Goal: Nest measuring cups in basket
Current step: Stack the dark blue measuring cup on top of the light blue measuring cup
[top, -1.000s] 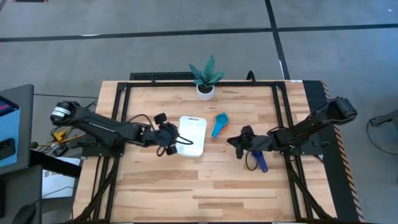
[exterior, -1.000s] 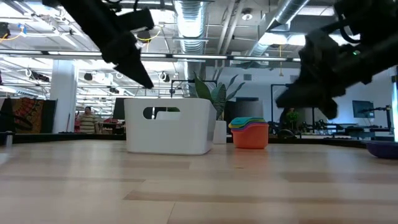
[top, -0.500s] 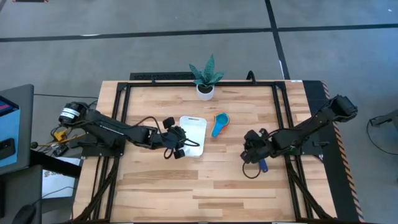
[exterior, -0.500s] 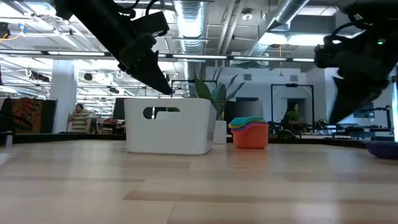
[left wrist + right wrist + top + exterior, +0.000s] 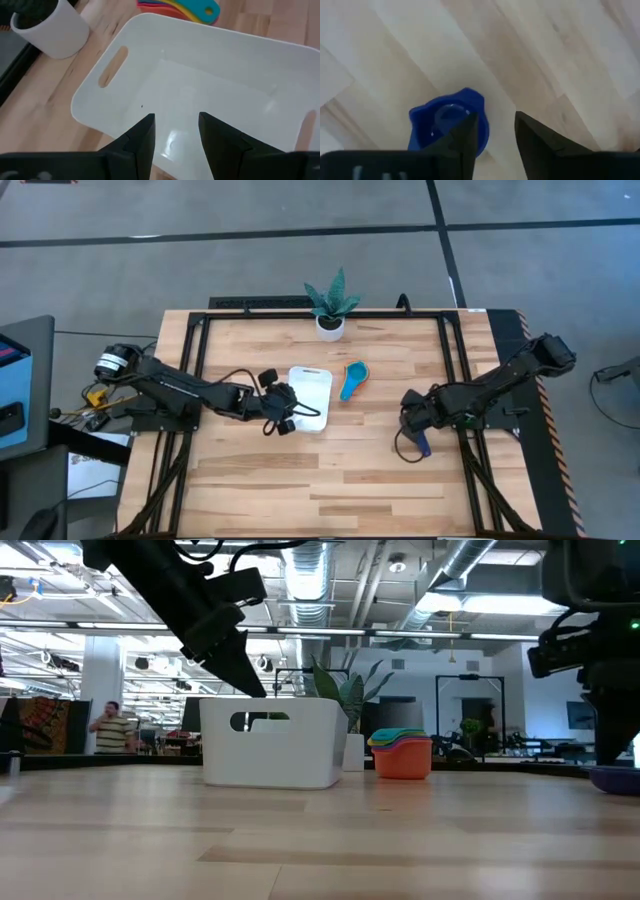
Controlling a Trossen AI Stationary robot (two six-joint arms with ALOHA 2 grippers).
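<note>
The right gripper (image 5: 492, 131) is being held, jaws apart, directly over the blue cup (image 5: 449, 125) lying on the table (image 5: 300, 480). The left gripper (image 5: 175, 131), jaws apart, is being held over the basket (image 5: 210, 65).

Left arm stretches in low from the table's left edge, its gripper (image 5: 175, 131) over the near wall of the basket (image 5: 210, 45), fingers apart. Right arm reaches in from the right edge, gripper (image 5: 494, 131) pointing down, fingers parted.
</note>
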